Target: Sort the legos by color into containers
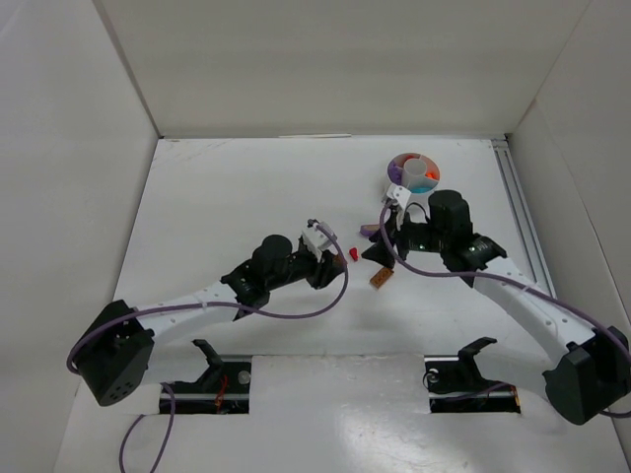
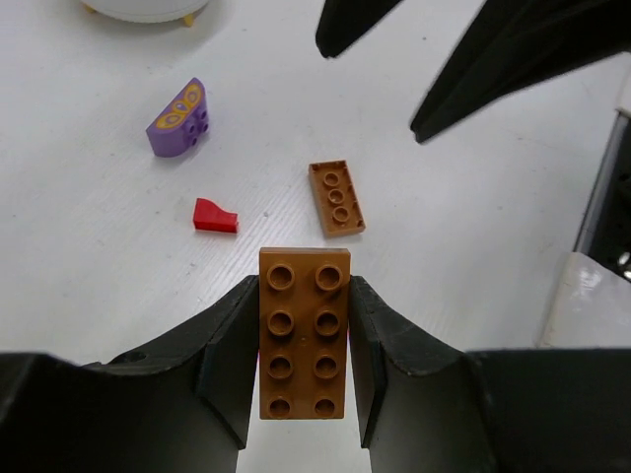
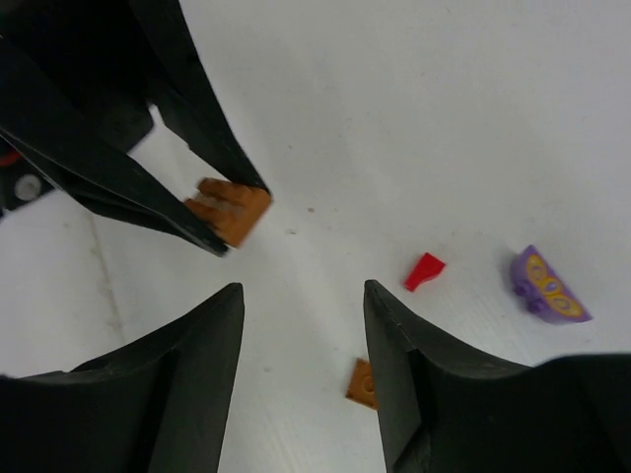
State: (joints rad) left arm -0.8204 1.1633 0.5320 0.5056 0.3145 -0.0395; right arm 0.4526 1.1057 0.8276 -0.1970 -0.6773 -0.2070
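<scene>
Left arm: we see the left pincer (image 2: 304, 294) clenched on a brown rectangular plastic brick with eight studs (image 2: 305, 340). The fingers press its two long sides, studs face the wrist camera, and the brick is lifted clear of the white surface (image 2: 463, 227).

Right arm: the right pincer (image 3: 301, 291) is released. Its jaws stand apart with nothing held between them. It hangs just across from the left pincer, tips pointing toward the held brick.

Loose pieces on the surface, all near the two pincers:
- a small flat brown plastic plate with a row of studs (image 2: 336, 197), lying just beyond the held brick, apart from it;
- a small red plastic wedge (image 2: 215, 216), to the left of the plate in the left wrist view, not touching it;
- a purple curved plastic piece with yellow ovals printed on its face (image 2: 178, 119), farther out, near the tub's edge.

The round white plastic tub with wedge-shaped compartments (image 1: 421, 174) sits at the far right of the surface, just behind the right wrist. From above we make out purple, orange and teal contents in separate compartments; single pieces are too small to count.
</scene>
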